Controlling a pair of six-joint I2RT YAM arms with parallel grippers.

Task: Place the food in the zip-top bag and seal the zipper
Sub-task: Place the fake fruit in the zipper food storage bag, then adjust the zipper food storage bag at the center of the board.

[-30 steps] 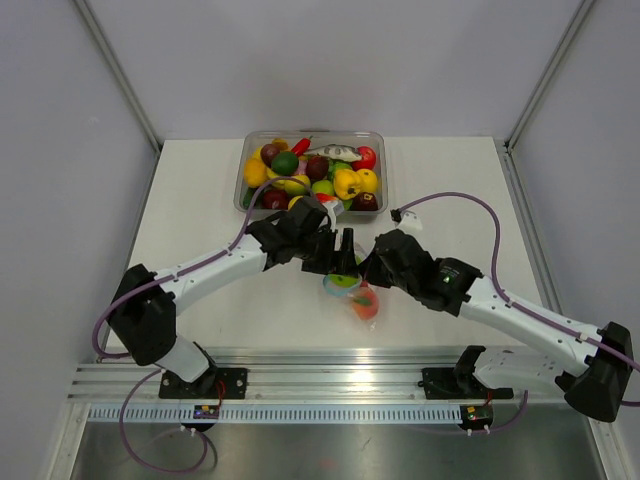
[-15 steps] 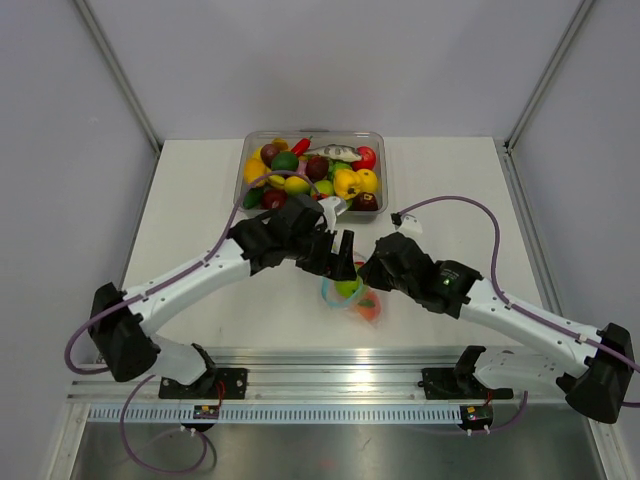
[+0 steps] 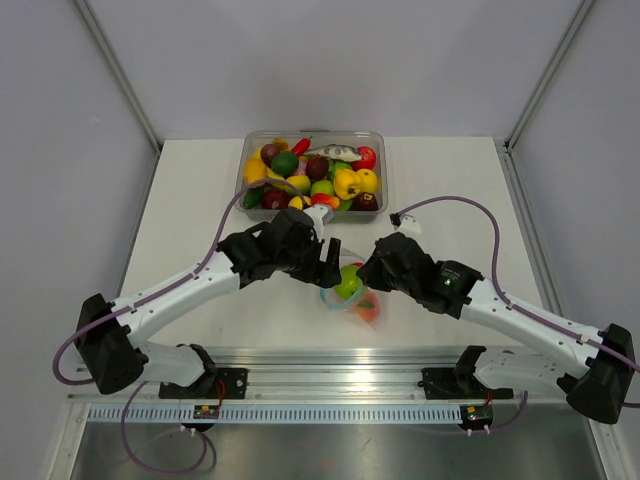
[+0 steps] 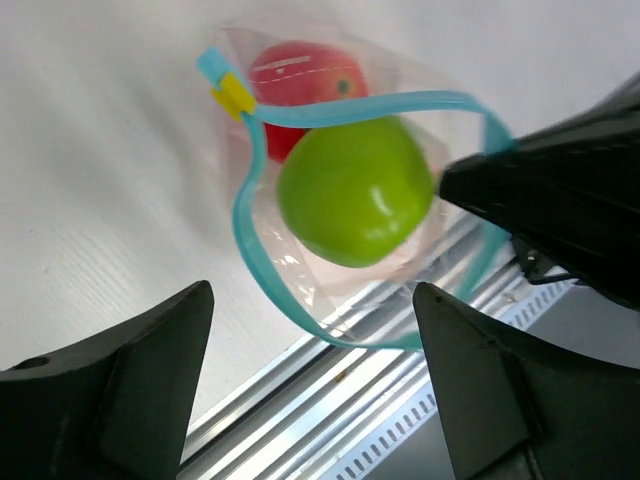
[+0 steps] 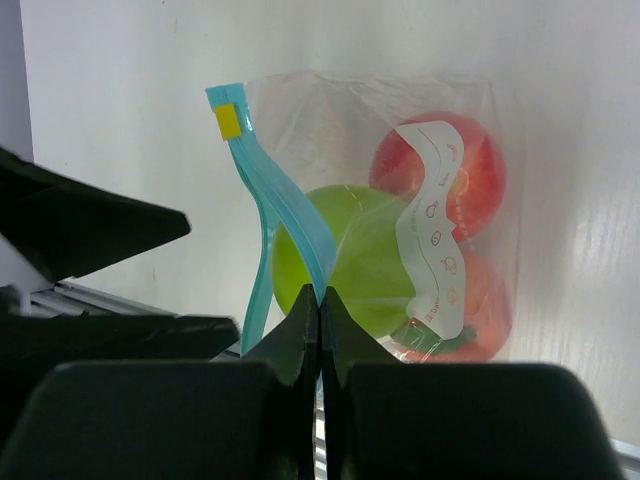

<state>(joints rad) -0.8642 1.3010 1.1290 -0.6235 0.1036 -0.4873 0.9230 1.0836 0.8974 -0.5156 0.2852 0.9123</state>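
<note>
We have open table [image 3: 190, 200] on either side of the zip-top bag [image 3: 365, 305]. The mouth itself is crowded: our left gripper [image 4: 312, 295] hangs wide-jawed above it, our right gripper [image 5: 320, 300] pinches the zipper [image 5: 285, 225], and the green apple [image 4: 355, 190] fills the opening. Farther back, the tub [image 3: 350, 134] blocks the way.

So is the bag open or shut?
Open. The zipper makes a wide loop around the apple, with its two sides far apart, so the mouth of the bag gapes.
</note>
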